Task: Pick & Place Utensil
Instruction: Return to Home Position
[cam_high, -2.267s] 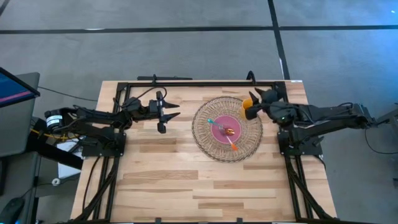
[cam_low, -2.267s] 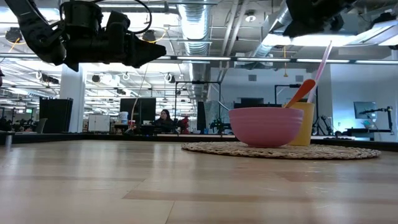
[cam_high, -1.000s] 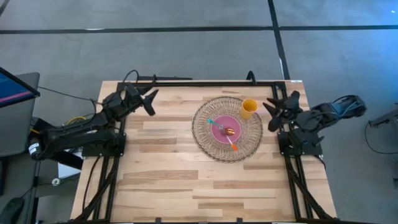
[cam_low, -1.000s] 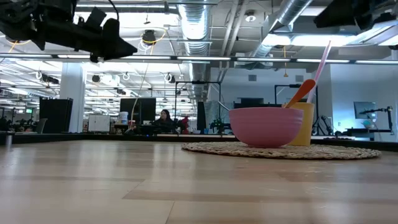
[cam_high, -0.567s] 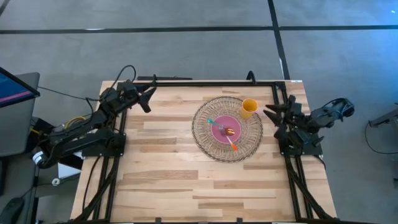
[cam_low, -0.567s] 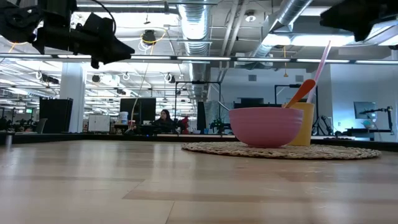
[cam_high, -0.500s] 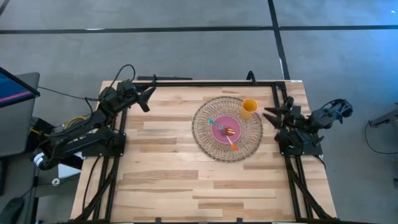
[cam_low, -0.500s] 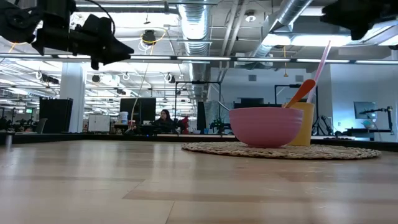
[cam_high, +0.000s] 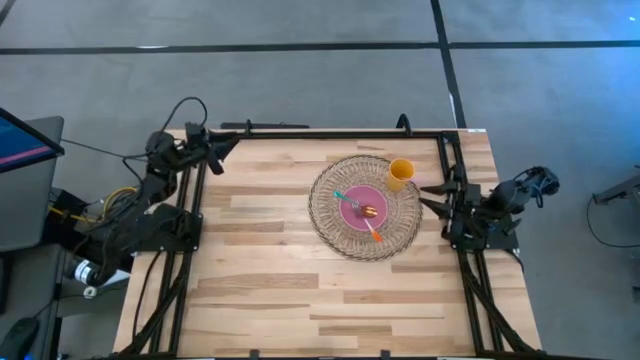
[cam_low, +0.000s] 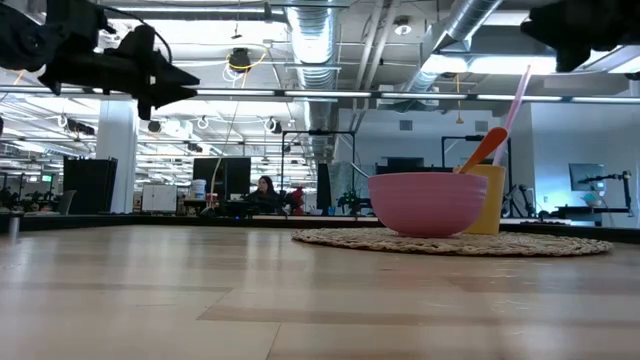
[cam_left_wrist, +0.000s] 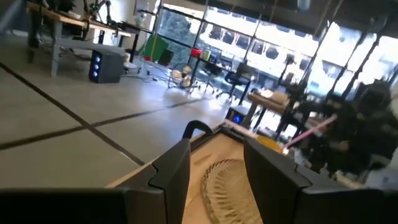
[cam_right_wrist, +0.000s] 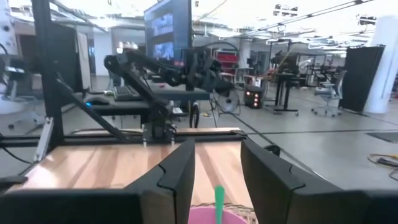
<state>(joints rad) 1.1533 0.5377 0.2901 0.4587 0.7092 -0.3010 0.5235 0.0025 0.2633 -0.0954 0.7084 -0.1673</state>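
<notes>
A pink bowl (cam_high: 361, 208) sits on a round woven mat (cam_high: 330, 225), with a yellow cup (cam_high: 400, 173) on the mat's far right part. Utensils lean in the bowl: an orange spoon (cam_low: 484, 148) and a green-handled one (cam_right_wrist: 219, 200). My left gripper (cam_high: 215, 150) hangs open in the air over the table's far left corner. My right gripper (cam_high: 432, 197) is open at the right edge, pointing at the mat, a short way from the bowl (cam_right_wrist: 214, 216). Neither holds anything.
A black frame rail (cam_high: 320, 133) runs along the table's far edge and down both sides. Bare wooden tabletop (cam_high: 300, 300) spreads across the near half and to the left of the mat. A person sits far off in the room (cam_low: 265, 190).
Both arms have drawn back from the middle. My left gripper has moved toward the far left corner. My right arm has folded back toward the right edge, its gripper sliding toward the near side. The bowl, cup and utensils have stayed where they were.
</notes>
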